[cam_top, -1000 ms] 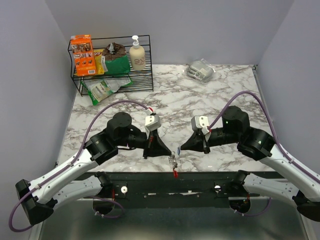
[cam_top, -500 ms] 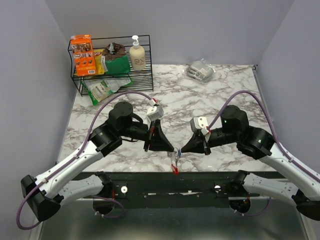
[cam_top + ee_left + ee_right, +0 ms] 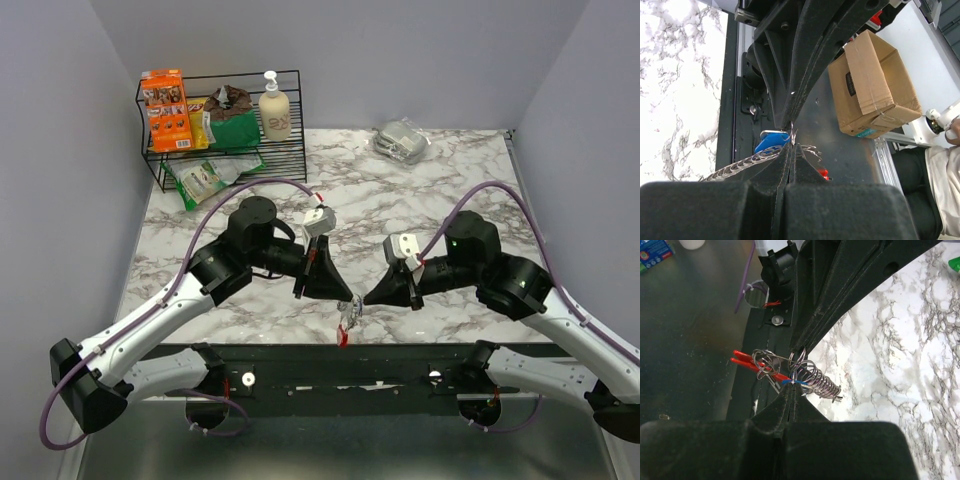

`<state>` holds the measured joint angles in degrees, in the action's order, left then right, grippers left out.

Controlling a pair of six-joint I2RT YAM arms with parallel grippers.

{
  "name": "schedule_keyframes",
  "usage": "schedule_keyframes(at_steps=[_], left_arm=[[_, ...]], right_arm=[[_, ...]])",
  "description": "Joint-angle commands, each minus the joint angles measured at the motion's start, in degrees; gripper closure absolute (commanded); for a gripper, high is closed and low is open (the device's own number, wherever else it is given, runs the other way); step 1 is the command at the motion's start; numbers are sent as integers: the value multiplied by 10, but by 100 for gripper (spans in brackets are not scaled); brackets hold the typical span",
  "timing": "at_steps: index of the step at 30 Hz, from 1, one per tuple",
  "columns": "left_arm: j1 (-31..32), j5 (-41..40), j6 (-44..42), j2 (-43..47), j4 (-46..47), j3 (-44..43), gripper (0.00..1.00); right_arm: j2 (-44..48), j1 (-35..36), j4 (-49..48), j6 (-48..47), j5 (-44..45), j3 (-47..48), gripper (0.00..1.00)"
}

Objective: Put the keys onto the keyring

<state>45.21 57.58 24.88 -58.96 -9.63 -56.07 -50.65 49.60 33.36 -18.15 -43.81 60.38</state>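
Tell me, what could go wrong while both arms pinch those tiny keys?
If either grip slips, the keyring could drop: its red clip hangs past the table's near edge. The left gripper and right gripper meet tip to tip, so a small misjudgement might knock the blue key loose.

We take this for a robot lab cell: plain grey walls [image 3: 400, 60] box in the marbled counter [image 3: 400, 200], and a cardboard box [image 3: 870, 85] sits beyond the counter's near edge.

Wire rack [image 3: 225, 125] far left, silver packet [image 3: 402, 140] far back, left gripper [image 3: 346, 297] just beside right gripper [image 3: 366, 300]
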Motion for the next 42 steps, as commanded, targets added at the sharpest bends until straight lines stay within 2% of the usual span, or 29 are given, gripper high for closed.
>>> schedule_keyframes(at_steps=[1, 21, 31, 42], left_arm=[[-3, 12, -22, 0, -26, -25, 100], [-19, 10, -20, -2, -18, -16, 100], [-18, 10, -43, -14, -51, -20, 100], [-15, 14, -49, -15, -56, -13, 100]], right_arm=[[12, 3, 10, -6, -1, 12, 100], [15, 3, 6, -3, 5, 11, 100], [-15, 3, 8, 0, 14, 24, 100], [-31, 3, 3, 9, 58, 27, 100]])
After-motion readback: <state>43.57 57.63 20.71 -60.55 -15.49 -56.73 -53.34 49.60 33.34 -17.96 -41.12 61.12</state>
